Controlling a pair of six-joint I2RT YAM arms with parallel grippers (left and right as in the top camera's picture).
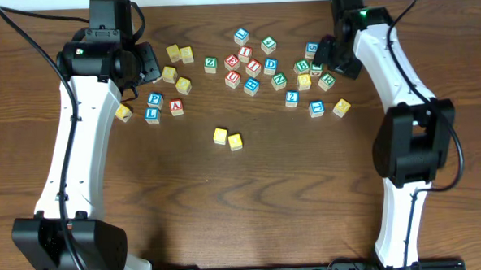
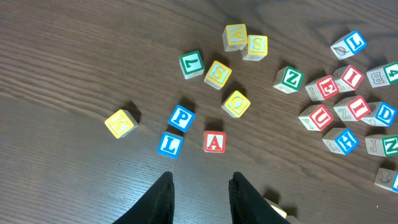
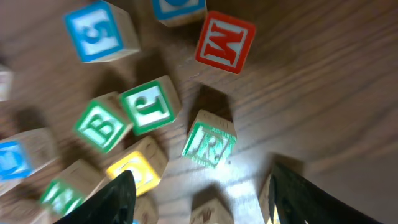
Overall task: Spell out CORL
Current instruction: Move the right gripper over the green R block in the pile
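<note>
Hovers low over the table [image 1: 252,208] with right fingers [image 3: 118,199] spread wide, pinching nothing. Lines up the green R cube [image 3: 209,144] just ahead, centred on the gap, nearer this arm. Holds left fingers [image 2: 160,199] narrowly parted, empty, blue L cube [image 2: 170,144] ahead-left. Shows two yellow cubes [image 1: 219,136] side by side mid-table.

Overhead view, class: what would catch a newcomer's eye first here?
The scatter of lettered cubes across the far side of the table strikes first, with two yellow cubes set side by side, alone, nearer the middle. At the far right, the right claw hangs open facing the green R cube.
</note>
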